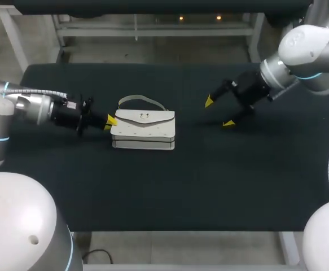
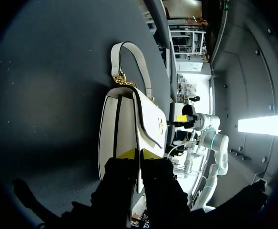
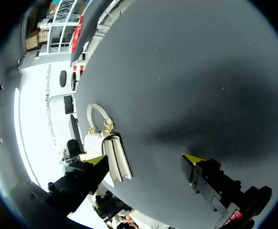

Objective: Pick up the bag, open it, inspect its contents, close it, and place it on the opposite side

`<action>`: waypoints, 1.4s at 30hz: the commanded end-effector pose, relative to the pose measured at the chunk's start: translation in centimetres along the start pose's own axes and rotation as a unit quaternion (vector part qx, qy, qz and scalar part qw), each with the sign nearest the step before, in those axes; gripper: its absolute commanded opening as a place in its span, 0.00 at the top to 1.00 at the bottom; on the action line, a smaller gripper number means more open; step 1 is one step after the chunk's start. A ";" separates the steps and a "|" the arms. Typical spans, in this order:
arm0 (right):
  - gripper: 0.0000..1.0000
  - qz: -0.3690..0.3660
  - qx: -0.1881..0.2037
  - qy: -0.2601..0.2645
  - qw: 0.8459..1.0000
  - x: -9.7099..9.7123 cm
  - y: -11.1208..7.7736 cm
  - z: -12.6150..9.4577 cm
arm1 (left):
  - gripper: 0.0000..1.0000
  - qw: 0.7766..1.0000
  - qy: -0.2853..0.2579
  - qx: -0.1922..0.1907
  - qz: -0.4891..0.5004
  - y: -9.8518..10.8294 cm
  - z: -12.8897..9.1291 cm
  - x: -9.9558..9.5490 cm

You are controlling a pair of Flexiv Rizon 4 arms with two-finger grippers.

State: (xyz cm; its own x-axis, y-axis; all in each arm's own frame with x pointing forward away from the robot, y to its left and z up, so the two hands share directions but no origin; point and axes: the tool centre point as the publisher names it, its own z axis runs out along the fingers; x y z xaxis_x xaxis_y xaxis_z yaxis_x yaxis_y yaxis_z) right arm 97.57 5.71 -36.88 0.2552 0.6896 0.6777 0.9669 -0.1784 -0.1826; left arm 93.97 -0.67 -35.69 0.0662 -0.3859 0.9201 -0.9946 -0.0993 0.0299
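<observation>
Left hand (image 2: 139, 153): fingers narrow, nipping a thin white edge at the near end of the bag (image 1: 144, 130); forearm low and roughly level, in line with the bag's long axis, which runs side to side across the worktop (image 1: 153, 192), handle toward the far edge. Bag sits left of centre. Right hand (image 1: 219, 112): well apart beyond the bag's other end, fingers wide, holding nothing, so the left arm is judged nearer for the lift.
</observation>
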 end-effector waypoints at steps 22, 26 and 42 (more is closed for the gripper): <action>0.00 0.001 0.009 -0.002 1.000 0.2 0.5 -0.7 | 1.00 1.000 -0.007 -0.005 0.006 -0.2 -0.2 0.1; 0.00 0.001 0.009 -0.002 1.000 0.2 0.5 -0.7 | 1.00 1.000 -0.007 -0.005 0.006 -0.2 -0.2 0.1; 0.00 -0.023 -0.027 -0.026 0.999 -1.7 1.8 -4.0 | 1.00 1.000 -0.017 0.004 0.026 -1.1 -2.4 0.0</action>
State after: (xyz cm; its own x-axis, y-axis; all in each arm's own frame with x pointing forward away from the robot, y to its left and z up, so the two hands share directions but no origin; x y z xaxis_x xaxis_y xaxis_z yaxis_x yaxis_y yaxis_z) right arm 99.49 1.96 -36.09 0.2097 0.7306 0.6499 0.9776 -0.1699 -0.1245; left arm 94.83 1.08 -35.09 0.0166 -0.4223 0.9063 -0.9958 -0.0883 -0.0229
